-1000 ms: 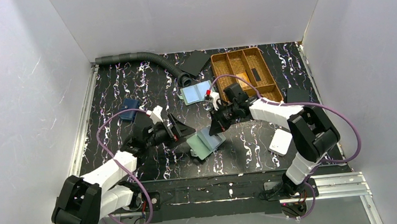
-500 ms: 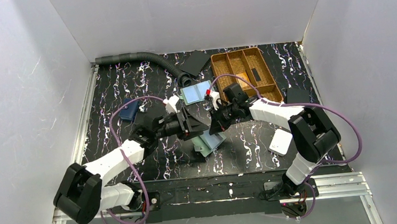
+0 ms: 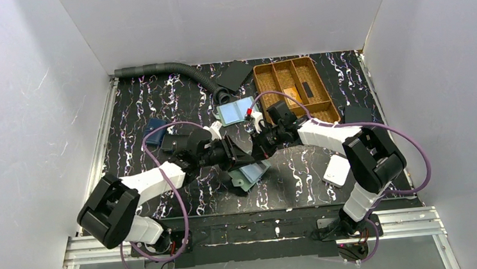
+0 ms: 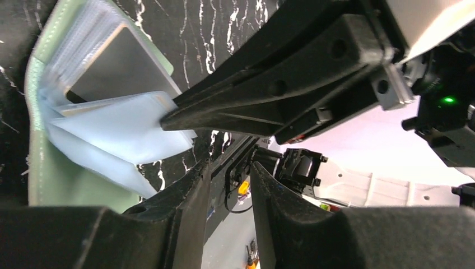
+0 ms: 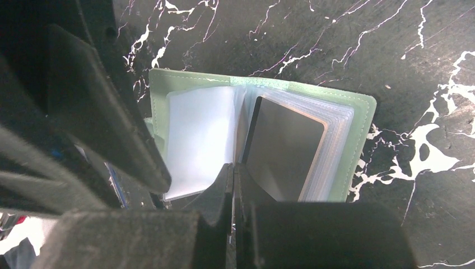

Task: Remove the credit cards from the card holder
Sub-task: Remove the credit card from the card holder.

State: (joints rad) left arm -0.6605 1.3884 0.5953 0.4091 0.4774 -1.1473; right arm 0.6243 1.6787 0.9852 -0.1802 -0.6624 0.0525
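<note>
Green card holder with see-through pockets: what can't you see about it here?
- Right wrist view: the green card holder shows one dark grey card; stacked clear sleeves hide any cards beneath.
- Right wrist view: its near edge sits behind the right gripper.
- Top view: the left gripper and right gripper cover its far part; cards are too small to see.
</note>
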